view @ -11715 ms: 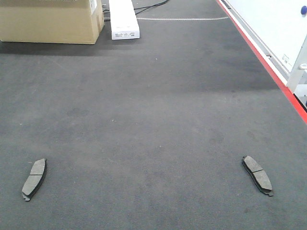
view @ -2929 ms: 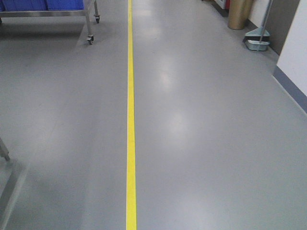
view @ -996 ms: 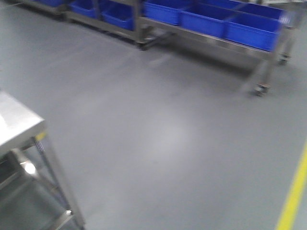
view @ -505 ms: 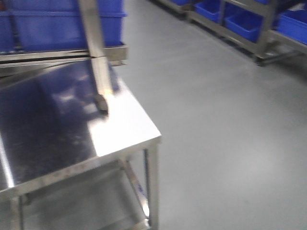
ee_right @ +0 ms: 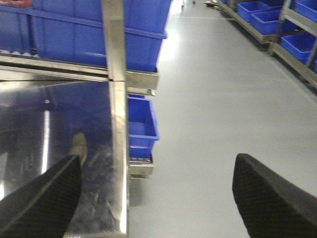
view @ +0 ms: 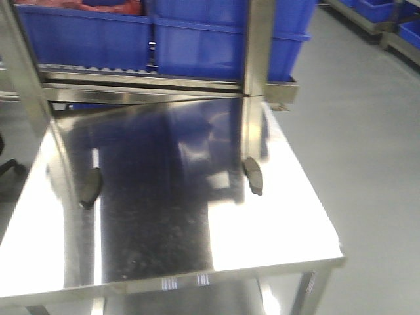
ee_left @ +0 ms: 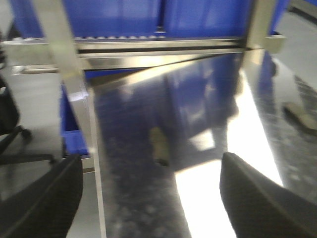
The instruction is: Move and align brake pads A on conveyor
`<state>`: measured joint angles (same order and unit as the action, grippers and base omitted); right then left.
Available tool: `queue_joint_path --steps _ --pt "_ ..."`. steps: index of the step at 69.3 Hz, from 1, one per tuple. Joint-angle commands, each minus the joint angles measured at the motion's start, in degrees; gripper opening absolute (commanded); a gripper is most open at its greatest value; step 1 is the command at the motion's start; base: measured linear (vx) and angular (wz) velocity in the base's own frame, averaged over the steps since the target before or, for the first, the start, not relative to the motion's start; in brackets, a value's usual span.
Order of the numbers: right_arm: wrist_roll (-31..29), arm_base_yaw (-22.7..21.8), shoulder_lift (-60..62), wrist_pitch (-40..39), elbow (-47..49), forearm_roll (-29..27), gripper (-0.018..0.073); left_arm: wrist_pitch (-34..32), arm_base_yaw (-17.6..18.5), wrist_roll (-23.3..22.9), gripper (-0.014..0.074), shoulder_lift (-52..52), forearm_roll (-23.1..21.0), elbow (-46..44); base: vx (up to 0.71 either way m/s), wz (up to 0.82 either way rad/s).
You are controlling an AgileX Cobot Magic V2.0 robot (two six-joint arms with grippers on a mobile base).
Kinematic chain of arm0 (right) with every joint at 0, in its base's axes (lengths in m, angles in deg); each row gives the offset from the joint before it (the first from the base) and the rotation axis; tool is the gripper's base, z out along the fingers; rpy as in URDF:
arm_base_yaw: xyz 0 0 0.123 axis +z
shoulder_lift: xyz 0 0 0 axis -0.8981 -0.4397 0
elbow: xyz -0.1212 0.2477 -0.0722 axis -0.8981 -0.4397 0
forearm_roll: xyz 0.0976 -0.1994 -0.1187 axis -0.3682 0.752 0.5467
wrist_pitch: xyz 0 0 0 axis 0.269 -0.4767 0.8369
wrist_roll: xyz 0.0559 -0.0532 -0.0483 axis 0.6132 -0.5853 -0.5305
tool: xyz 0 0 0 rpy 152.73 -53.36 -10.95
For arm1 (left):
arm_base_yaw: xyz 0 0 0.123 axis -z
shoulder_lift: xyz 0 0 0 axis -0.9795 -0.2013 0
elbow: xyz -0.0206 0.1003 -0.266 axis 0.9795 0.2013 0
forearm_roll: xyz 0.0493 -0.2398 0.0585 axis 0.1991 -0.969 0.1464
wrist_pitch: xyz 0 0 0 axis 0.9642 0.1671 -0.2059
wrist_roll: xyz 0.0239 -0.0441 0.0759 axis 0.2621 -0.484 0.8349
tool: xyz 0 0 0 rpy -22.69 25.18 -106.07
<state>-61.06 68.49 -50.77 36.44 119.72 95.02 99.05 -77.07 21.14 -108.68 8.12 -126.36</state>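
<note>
Two pads lie flat on the steel worktop [view: 164,249], well apart. The left pad [view: 90,186] is near the left edge and the right pad [view: 252,174] is toward the right edge, in line with the right post [view: 258,46]. A rack [view: 144,84] behind the worktop carries blue bins [view: 216,39]. The left bin [view: 85,36] shows something red over its rim; what it is cannot be told. The next bin shows only its wall, contents hidden. The right wrist view shows a lower bin [ee_right: 141,124] beside the worktop, open-topped, its inside plain blue. Left gripper [ee_left: 151,163]: jaws spread wide, nothing between them, above the worktop with the left pad ahead. Right gripper [ee_right: 158,162]: jaws also spread wide and unloaded, over the worktop's edge and the grey floor [ee_right: 213,99].
</note>
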Motion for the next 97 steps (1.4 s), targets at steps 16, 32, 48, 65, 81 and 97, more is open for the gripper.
queue_joint_path --steps 16,32,48,65,81,97 --pt "-0.1 -0.1 -0.7 -4.1 1.5 0.8 0.0592 -4.0 0.1 0.1 0.0535 -0.3 -0.6 -1.4 0.20 0.41" --pt "-0.1 -0.1 -0.7 -4.1 1.5 0.8 0.0592 -4.0 0.1 0.1 0.0535 -0.3 -0.6 -1.4 0.18 0.17" --pt "-0.1 -0.1 -0.7 -4.1 1.5 0.6 0.0592 -4.0 0.1 0.1 0.0535 -0.3 -0.6 -1.4 0.14 0.00" --pt "-0.1 -0.1 -0.7 -4.1 1.5 0.6 0.0592 -4.0 0.1 0.1 0.0535 -0.3 -0.6 -1.4 0.06 0.00" --pt "-0.1 -0.1 -0.7 -4.1 1.5 0.6 0.0592 -4.0 0.1 0.1 0.0535 -0.3 -0.6 -1.4 0.00 0.00" --pt "-0.1 -0.1 -0.7 -4.2 1.5 0.6 0.0592 -4.0 0.1 0.1 0.0535 -0.3 -0.6 -1.4 0.00 0.00"
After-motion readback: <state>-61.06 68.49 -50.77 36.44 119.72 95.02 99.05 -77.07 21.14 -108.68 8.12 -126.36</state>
